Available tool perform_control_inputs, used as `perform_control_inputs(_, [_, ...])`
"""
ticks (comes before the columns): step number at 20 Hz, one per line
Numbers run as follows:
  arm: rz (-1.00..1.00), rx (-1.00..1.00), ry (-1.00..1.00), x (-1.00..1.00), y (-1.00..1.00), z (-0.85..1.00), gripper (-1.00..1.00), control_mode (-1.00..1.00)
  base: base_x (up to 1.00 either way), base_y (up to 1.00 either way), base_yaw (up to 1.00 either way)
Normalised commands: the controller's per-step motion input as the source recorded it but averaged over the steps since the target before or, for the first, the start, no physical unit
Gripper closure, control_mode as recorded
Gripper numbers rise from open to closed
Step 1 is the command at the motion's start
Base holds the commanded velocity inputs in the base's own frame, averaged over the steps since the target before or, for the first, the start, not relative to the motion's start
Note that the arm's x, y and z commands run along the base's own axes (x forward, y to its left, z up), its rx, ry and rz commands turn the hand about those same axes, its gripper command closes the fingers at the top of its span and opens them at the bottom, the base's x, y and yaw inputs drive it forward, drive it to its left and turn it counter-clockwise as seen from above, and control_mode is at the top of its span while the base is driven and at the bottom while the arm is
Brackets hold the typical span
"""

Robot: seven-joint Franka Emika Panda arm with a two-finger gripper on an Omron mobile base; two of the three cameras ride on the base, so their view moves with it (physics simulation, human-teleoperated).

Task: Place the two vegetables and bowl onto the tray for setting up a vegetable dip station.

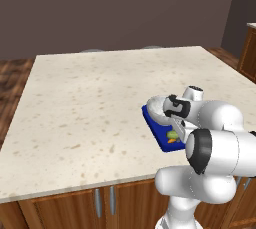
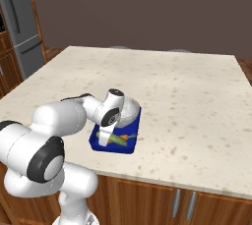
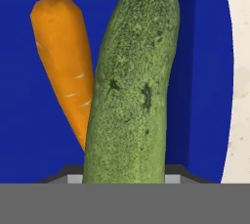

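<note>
The dark green cucumber (image 3: 132,91) lies on the deep blue tray (image 3: 29,135), with the orange carrot (image 3: 63,56) running partly underneath it. My gripper (image 3: 124,179) is shut on the cucumber's near end, one finger tip on each side. From the right base view, the cucumber (image 2: 116,139) and carrot (image 2: 127,136) rest at the tray's (image 2: 114,149) near end, under my gripper (image 2: 105,138). The whitish speckled bowl (image 2: 127,110) sits on the tray's far half. In the left base view, bowl (image 1: 156,106), tray (image 1: 151,124) and cucumber (image 1: 173,134) are partly hidden by my arm.
The tray sits near the front edge of a wide beige speckled counter (image 1: 90,93) over wooden cabinets (image 2: 197,199). A grey fridge (image 2: 22,27) stands far left. Past the tray's rim, bare counter (image 3: 240,71) shows.
</note>
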Motion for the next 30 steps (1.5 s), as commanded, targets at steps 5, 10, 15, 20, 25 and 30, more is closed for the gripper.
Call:
perform_control_inputs(5, [0.02,0.05,0.0,0.06,0.0,-0.12,1.0,-1.0,0.0,0.0,0.0])
perform_control_inputs(10, [0.01,0.03,0.05,0.06,0.0,-0.14,-1.0,-1.0,0.0,0.0,0.0])
perform_control_inputs(15, [0.0,0.0,0.04,0.05,0.0,-0.08,-1.0,-1.0,0.0,0.0,0.0])
perform_control_inputs(20, [0.0,0.0,0.01,0.01,0.0,-0.02,-1.0,-1.0,0.0,0.0,0.0])
perform_control_inputs(25, [0.0,0.0,0.0,0.0,0.0,0.0,-1.0,-1.0,0.0,0.0,0.0])
perform_control_inputs(30, [0.0,0.0,0.09,-0.12,0.0,0.06,-1.0,-1.0,0.0,0.0,0.0])
